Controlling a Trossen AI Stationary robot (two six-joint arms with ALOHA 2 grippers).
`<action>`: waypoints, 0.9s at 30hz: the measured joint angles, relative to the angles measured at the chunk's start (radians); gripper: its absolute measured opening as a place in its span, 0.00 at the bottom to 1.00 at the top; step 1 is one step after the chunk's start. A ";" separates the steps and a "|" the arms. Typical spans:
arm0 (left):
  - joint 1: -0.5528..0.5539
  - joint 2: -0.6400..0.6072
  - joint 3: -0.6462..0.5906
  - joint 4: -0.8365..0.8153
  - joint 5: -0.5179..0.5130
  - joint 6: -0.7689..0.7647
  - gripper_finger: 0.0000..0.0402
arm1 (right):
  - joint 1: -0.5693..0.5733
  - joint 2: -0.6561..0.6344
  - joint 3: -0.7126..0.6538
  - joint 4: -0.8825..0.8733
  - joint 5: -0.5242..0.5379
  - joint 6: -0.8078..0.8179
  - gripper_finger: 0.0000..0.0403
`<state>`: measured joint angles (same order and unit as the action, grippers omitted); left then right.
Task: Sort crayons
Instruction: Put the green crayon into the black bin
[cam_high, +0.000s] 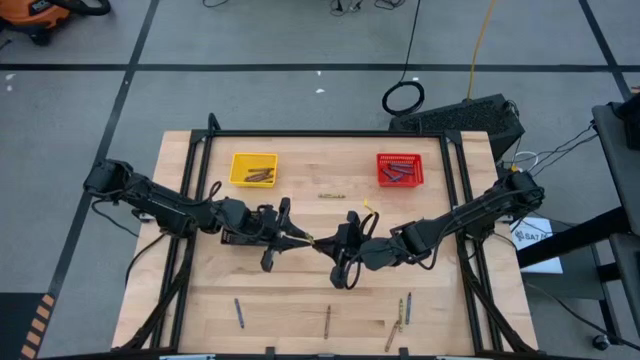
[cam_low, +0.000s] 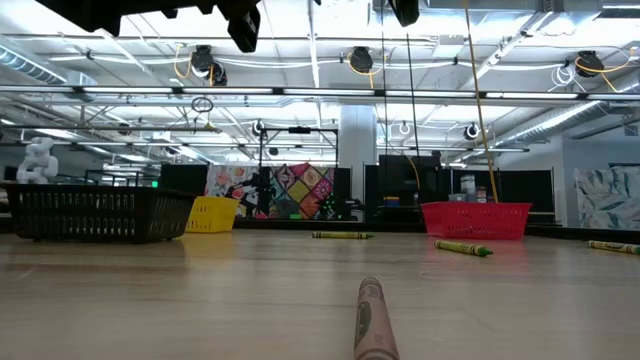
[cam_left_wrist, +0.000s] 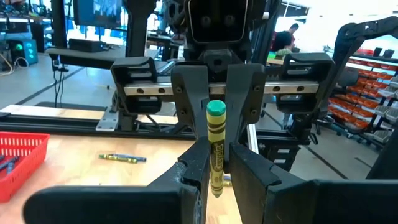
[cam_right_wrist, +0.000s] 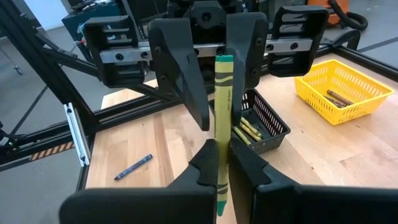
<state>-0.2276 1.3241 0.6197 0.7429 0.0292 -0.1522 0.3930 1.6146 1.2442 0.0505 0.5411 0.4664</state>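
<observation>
A yellow-green crayon (cam_right_wrist: 222, 112) hangs in the air over the table's middle, with my right gripper (cam_right_wrist: 219, 158) shut on it. My left gripper (cam_left_wrist: 217, 158) faces it from the table's left. It is open, one finger on either side of the crayon, and gaps show beside the crayon. In the high view the two grippers (cam_high: 305, 238) (cam_high: 335, 244) meet tip to tip. Under my left gripper stands a black basket (cam_right_wrist: 264, 124) with yellow-green crayons inside. My right gripper pinches the crayon's paper-wrapped shaft (cam_right_wrist: 217, 146) between its two fingers. The fingers come nearly level from the table's right and lie across the crayon. The crayon sticks out above and below the fingertips and is lifted clear of the table.
A yellow basket (cam_high: 253, 168) with brown crayons and a red basket (cam_high: 399, 169) with blue-grey ones stand at the far side. Loose crayons lie mid-table (cam_high: 332, 196) and along the near edge (cam_high: 239, 313) (cam_high: 327, 320) (cam_high: 401, 312). A blue crayon (cam_right_wrist: 133, 167) lies near the left frame.
</observation>
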 joint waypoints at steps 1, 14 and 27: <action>0.000 0.000 0.000 0.000 0.000 0.000 0.16 | 0.000 0.000 0.000 0.000 0.000 0.000 0.00; 0.045 0.000 0.000 0.015 0.038 -0.001 0.16 | -0.032 0.000 0.000 0.006 -0.022 0.000 0.00; 0.047 0.000 0.000 0.000 0.077 0.008 0.03 | -0.031 0.000 0.000 0.006 -0.051 -0.008 0.00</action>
<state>-0.1809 1.3238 0.6201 0.7431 0.1064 -0.1439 0.3618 1.6146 1.2442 0.0570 0.4905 0.4583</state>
